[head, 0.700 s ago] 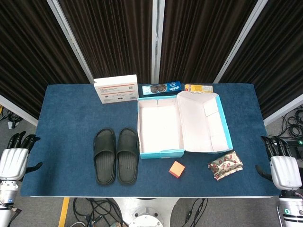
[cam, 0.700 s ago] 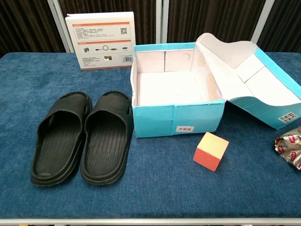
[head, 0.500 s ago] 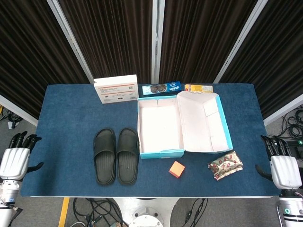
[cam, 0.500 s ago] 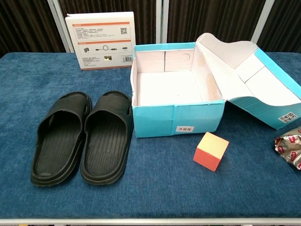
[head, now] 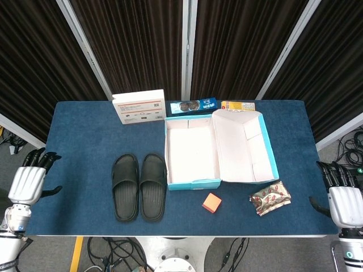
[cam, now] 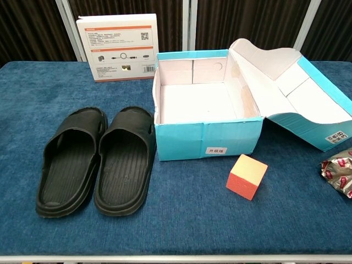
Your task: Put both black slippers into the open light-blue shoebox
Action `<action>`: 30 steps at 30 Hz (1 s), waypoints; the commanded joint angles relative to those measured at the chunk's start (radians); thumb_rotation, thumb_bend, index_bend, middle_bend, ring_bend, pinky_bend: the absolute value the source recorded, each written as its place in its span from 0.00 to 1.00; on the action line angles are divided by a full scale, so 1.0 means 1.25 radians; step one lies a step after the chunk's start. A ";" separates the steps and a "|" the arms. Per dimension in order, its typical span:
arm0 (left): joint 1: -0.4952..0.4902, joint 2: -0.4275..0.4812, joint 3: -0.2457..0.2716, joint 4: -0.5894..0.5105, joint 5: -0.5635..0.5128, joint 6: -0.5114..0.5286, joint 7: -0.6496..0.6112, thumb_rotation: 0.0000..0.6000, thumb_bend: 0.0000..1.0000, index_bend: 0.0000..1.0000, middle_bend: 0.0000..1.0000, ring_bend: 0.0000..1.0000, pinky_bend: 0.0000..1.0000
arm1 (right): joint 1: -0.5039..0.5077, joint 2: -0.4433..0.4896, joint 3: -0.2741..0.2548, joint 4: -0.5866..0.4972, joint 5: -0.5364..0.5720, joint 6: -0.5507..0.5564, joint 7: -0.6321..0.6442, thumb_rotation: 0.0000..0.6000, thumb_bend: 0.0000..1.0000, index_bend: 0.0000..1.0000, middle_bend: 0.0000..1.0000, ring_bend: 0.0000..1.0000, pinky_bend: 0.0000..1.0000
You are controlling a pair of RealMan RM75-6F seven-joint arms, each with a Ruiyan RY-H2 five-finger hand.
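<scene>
Lying side by side just left of the shoebox [head: 191, 157], soles down, both slippers [cam: 96, 159] were ready for lifting. Left hand [head: 27, 184] was moving in over the table's left edge and right hand [head: 344, 205] was waiting at its side, both spread, empty.

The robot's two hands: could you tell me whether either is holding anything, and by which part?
Nothing is held. The left hand is over the table's left edge and the right hand is at the right edge, both empty.

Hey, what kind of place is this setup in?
Probably a robotics lab or test cell: a blue-covered table ringed by dark curtain panels, with loose cables on the floor underneath.
</scene>
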 commanded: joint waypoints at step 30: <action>-0.571 -0.172 -0.061 -0.106 -0.720 -0.397 0.385 1.00 0.00 0.08 0.12 0.70 0.70 | 0.019 0.057 0.009 -0.032 0.009 -0.026 -0.010 1.00 0.10 0.05 0.13 0.00 0.08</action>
